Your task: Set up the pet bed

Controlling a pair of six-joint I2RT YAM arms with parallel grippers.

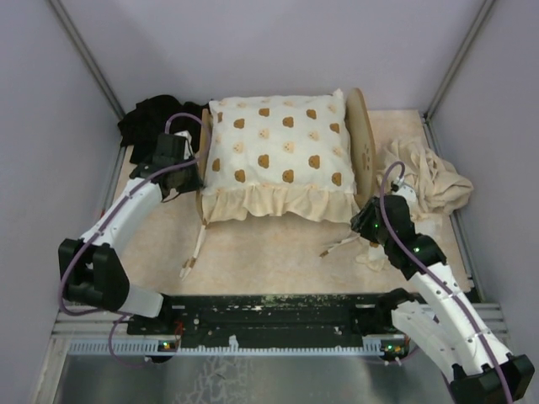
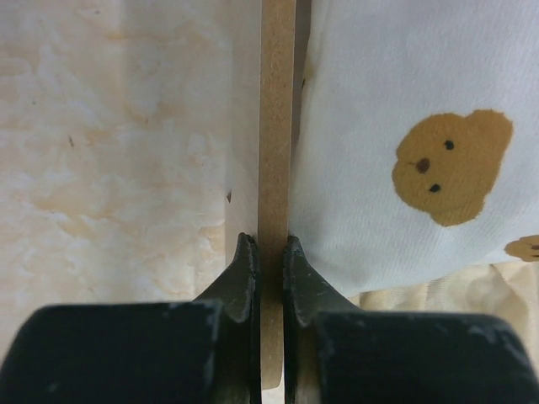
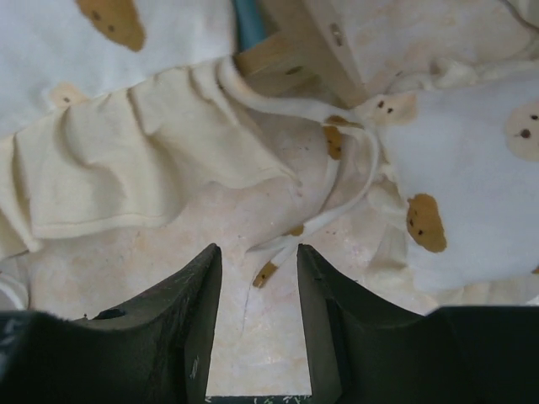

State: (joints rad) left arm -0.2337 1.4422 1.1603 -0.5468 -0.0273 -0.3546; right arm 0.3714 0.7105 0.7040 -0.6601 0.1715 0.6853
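Left gripper: jaws closed on the thin wooden end board of the bed, one finger on each face of the board. Immediately right of the board lies the cushion, white with brown bear prints.

Right gripper: jaws about half open, nothing between them, positioned low over the table. One tie with a brown tip lies just ahead of the fingertips. The cushion frill lies to the left. A second piece of printed white fabric lies to the right; its type cannot be determined.

Bed location: centre of the table, towards the far side, with the rounded headboard at the right end. Contents:
- 1 cushion, covering the whole top of the frame.
- 1 mattress, visible only as a blue sliver under the cushion.

Item count:
- 2 arms, 2 grippers.
- 1 bed.
- 2 ties trailing on the table at the near side, one at each end of the frill.
- 1 beige cloth, crumpled, right of the headboard.
- 1 black cloth, far left corner.

Surface: pale marbled tabletop. Plain grey walls enclose three sides.
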